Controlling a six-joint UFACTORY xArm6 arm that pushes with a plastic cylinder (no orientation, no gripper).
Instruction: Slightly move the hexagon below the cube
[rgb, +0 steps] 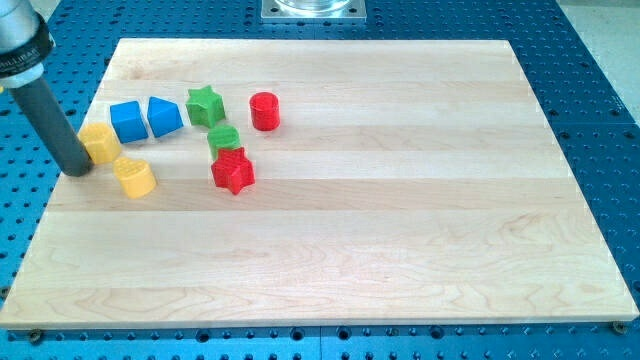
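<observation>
The yellow hexagon (101, 143) lies near the board's left edge, just below and left of the blue cube (128, 120). My tip (77, 170) rests on the board right at the hexagon's lower left side, touching it or nearly so. The dark rod rises from the tip toward the view's upper left. A second yellow block (134, 177), of rounded shape, lies just below and right of the hexagon.
A blue wedge-like block (164, 116) sits right of the cube, then a green star (205, 105) and a red cylinder (264, 110). A green cylinder (223, 138) touches a red star (233, 171) below it. The wooden board (400, 220) lies on a blue perforated table (600, 60).
</observation>
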